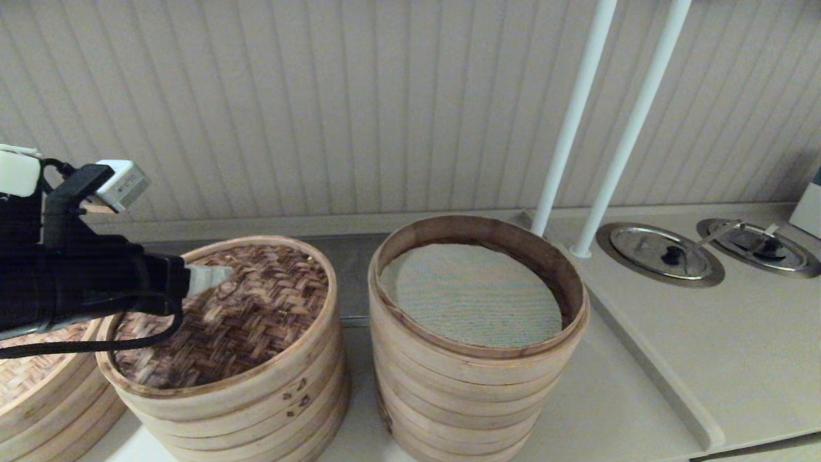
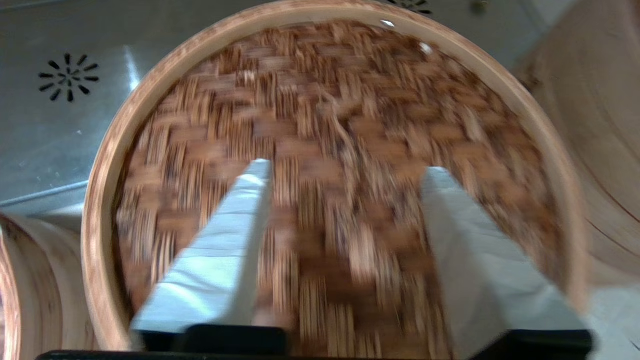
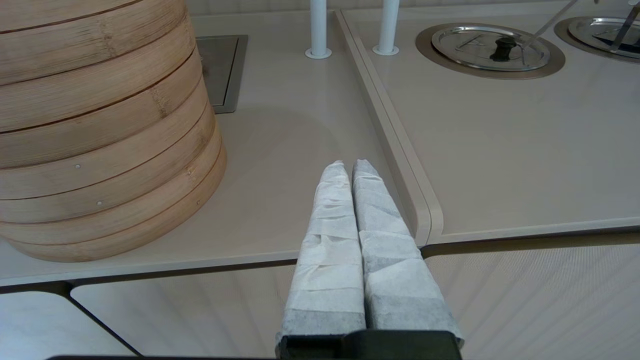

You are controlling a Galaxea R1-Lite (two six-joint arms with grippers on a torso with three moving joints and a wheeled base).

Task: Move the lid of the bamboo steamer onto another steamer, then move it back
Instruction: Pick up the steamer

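Note:
The dark brown woven bamboo steamer lid (image 1: pixel 237 314) lies on the shorter stack (image 1: pixel 256 410) at the left; it fills the left wrist view (image 2: pixel 350 125). My left gripper (image 1: pixel 215 277) hovers over the lid's left part, open, its white-wrapped fingers (image 2: pixel 235 235) spread above the weave with nothing between them. To the right stands the taller steamer (image 1: pixel 474 385) without a lid, its grey-green mesh liner (image 1: pixel 471 292) showing. My right gripper (image 3: pixel 349 167) is shut and empty, low by the counter's front edge, right of the tall steamer (image 3: pixel 100 125).
A paler tan-woven lid (image 1: pixel 32 366) sits on a third stack at the far left. Two white poles (image 1: pixel 603 128) rise behind the tall steamer. Two round metal covers (image 1: pixel 660 251) are set in the raised counter on the right. A metal drain panel (image 2: pixel 70 77) lies behind.

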